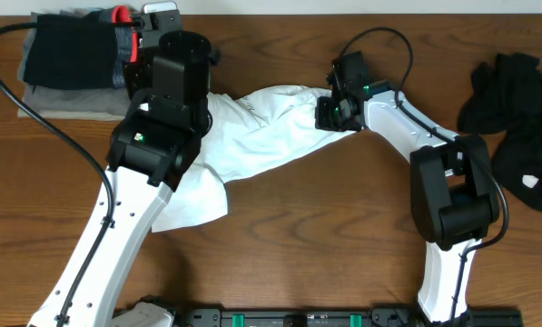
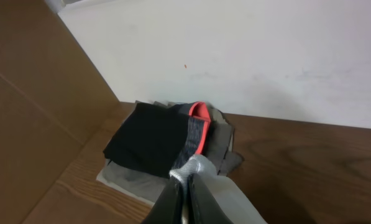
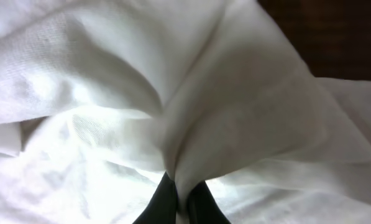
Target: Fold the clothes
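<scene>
ok, left hand (image 2: 186, 190) is clamped on the white garment (image 1: 261, 136) beside the folded stack (image 1: 71, 64), right hand (image 3: 180, 198) clamped on its other end. garment spans the worktop (image 1: 325, 236); black pile (image 1: 516, 118) at right edge.

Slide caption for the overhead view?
Overhead: white garment pinched by left gripper and right gripper; folded stack top-left, black clothes right.
</scene>
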`<state>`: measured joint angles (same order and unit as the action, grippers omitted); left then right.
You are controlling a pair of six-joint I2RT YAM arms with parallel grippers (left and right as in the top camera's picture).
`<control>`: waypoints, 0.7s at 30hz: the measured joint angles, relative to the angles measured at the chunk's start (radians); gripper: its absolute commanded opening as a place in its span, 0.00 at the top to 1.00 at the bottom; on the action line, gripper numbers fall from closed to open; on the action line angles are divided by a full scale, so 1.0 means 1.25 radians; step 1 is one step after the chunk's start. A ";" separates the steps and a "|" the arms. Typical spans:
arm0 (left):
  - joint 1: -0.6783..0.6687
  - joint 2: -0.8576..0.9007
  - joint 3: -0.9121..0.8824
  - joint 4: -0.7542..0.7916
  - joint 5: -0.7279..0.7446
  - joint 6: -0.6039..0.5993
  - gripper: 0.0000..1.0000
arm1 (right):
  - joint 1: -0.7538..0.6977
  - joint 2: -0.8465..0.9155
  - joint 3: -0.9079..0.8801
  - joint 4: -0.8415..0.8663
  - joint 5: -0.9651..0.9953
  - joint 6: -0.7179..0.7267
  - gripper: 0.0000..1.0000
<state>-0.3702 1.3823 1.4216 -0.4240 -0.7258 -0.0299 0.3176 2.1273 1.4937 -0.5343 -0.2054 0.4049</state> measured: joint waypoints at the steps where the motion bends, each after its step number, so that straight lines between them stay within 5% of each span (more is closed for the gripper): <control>1: 0.000 0.000 0.000 0.000 0.000 0.000 0.94 | 0.000 0.000 0.003 0.000 0.002 -0.002 0.99; 8: 0.000 0.000 0.000 0.000 0.000 0.000 0.94 | -0.036 -0.049 0.034 -0.085 0.024 -0.022 0.99; 21: 0.000 -0.044 0.000 -0.031 0.001 0.000 0.94 | -0.237 -0.412 0.064 -0.440 0.079 -0.042 0.99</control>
<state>-0.3702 1.3273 1.4216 -0.4622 -0.7250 -0.0303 0.0216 1.6127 1.5738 -1.0847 -0.1062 0.3527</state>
